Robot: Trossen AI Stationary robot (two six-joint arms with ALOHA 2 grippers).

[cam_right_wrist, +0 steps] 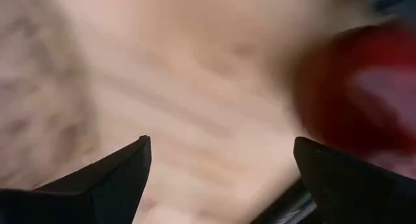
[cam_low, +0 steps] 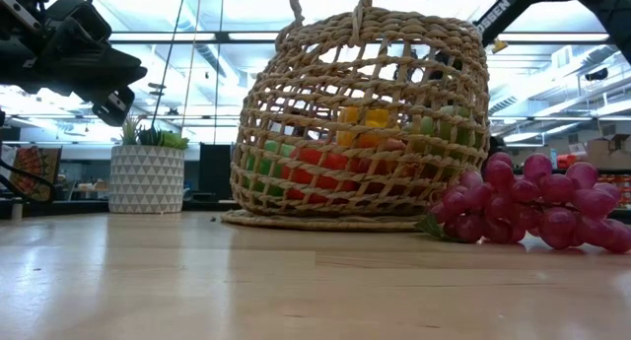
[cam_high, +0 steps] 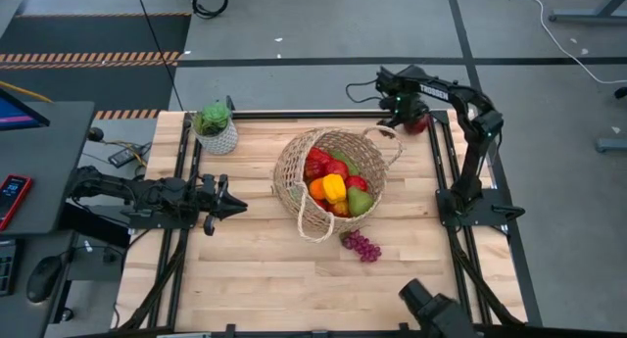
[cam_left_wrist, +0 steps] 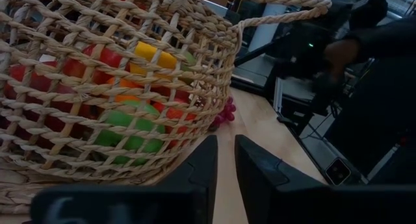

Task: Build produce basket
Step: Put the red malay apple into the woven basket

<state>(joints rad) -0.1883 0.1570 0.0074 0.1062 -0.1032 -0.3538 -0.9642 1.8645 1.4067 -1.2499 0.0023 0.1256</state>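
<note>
The left end effector (cam_high: 233, 207) hovered well above the tabletop (cam_high: 255, 279) with its fingers (cam_left_wrist: 201, 169) drawn nearly together and nothing between them, its tips pointing at the basket (cam_high: 328, 181), which stood near, directly ahead of it. The basket held red, orange, yellow and green produce (cam_high: 336, 186); through the weave, the left wrist view showed a yellow pepper (cam_left_wrist: 153, 55), red pieces and a green piece (cam_left_wrist: 127, 130) against the near wall. A bunch of purple grapes (cam_high: 361, 246) lay on the tabletop just beside the basket, on the side away from the right end effector and off to one side of the left one; in the low view the grapes (cam_low: 532, 210) touched the basket's base. The right end effector (cam_high: 409, 113) stood at the far edge of the tabletop, beyond the basket's far handle (cam_high: 392, 140), with its fingers (cam_right_wrist: 123, 169) spread wide and gripping nothing. A red piece of produce (cam_high: 419, 123) lay just beside it, near one finger rather than between the two; in the right wrist view this red piece (cam_right_wrist: 357, 97) was blurred. A potted plant (cam_high: 215, 127) stood at the far side of the tabletop, well apart from the left end effector.
</note>
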